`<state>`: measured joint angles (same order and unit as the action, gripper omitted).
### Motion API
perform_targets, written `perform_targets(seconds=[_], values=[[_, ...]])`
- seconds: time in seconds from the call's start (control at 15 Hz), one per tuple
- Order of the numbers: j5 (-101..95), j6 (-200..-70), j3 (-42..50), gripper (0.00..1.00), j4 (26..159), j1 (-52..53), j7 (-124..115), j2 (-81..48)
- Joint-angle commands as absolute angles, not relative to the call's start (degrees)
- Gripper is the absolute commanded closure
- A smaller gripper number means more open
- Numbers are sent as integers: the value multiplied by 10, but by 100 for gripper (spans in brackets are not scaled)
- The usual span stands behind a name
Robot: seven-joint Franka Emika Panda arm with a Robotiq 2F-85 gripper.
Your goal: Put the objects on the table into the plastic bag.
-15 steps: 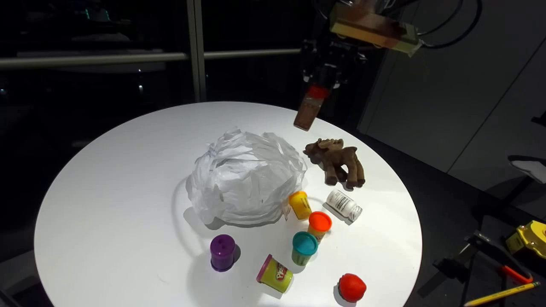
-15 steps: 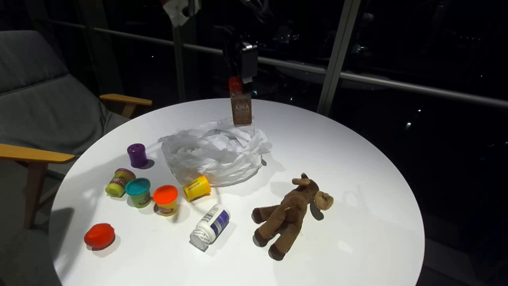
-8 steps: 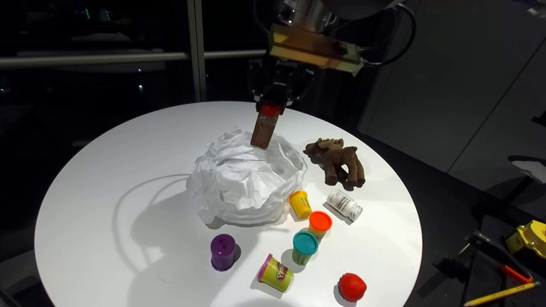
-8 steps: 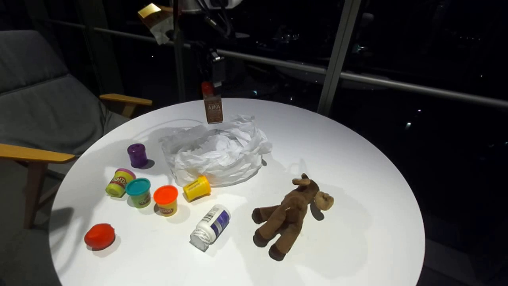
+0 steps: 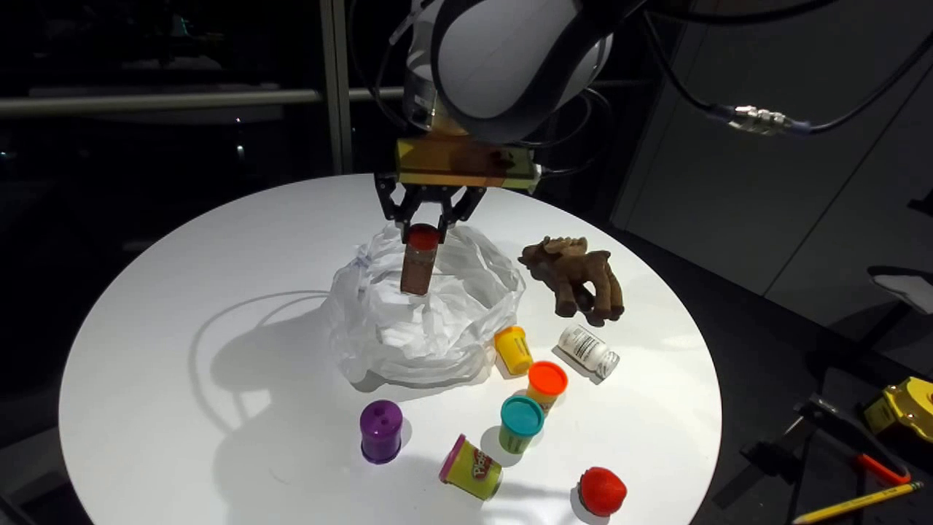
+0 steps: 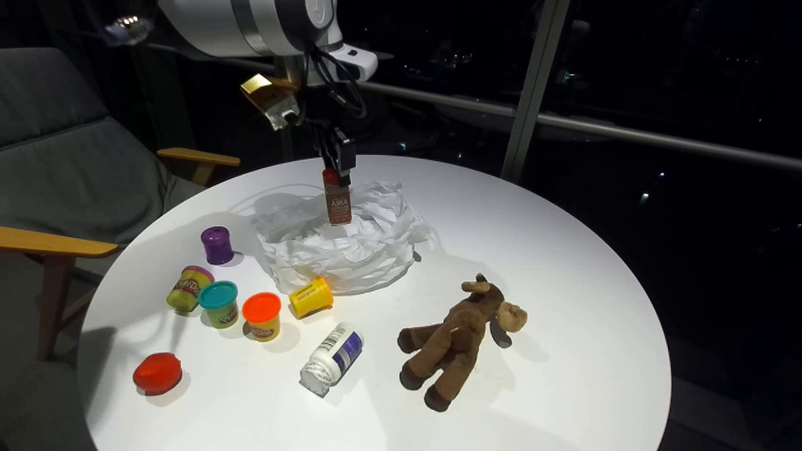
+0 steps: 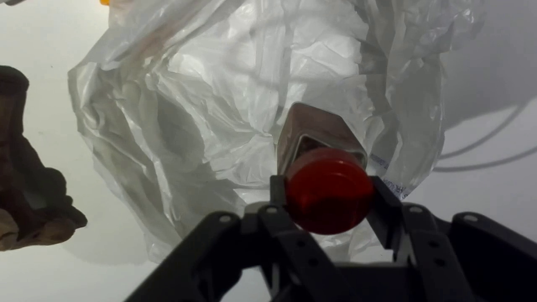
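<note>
My gripper (image 5: 423,235) is shut on the red cap of a brown spice bottle (image 6: 339,208), which hangs over the open mouth of the plastic bag (image 5: 437,343). The wrist view shows both fingers against the cap (image 7: 329,191), with crumpled film (image 7: 235,63) below. On the white table (image 5: 168,306) stand a purple cylinder (image 5: 380,432), a teal-lidded tub (image 5: 520,423) and an orange-lidded tub (image 5: 547,383). A lime tub (image 5: 472,470) and a yellow tub (image 5: 514,351) lie tipped. Farther out are a white bottle (image 6: 332,358), a brown plush moose (image 6: 460,341) and a red rounded object (image 6: 158,373).
A grey armchair (image 6: 56,138) with wooden arms stands beside the table in an exterior view. Off the table's edge, a dark surface holds a pencil (image 5: 856,503) and a yellow tool (image 5: 904,410). Windows with a rail (image 5: 160,104) lie behind.
The gripper has carried the bottle sideways from beyond the bag's edge to above its mouth, then lowered it. The objects on the table have stayed put.
</note>
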<state>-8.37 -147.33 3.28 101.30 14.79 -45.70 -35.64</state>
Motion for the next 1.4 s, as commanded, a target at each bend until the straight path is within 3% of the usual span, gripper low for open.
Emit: perform_targets(seconds=[0.0, 0.33, 1.0, 1.07, 1.13, 1.33], values=[[-110, -1452, 72, 76, 948, 184, -472, -407], [-133, -1465, 111, 76, 912, 214, -487, -452], [-103, -1429, 97, 76, 833, 185, -463, -502], [-97, -1416, 88, 47, 826, 177, -454, -505], [-93, -1405, 82, 24, 821, 172, -448, -506], [-84, -1388, 77, 16, 811, 164, -444, -502]])
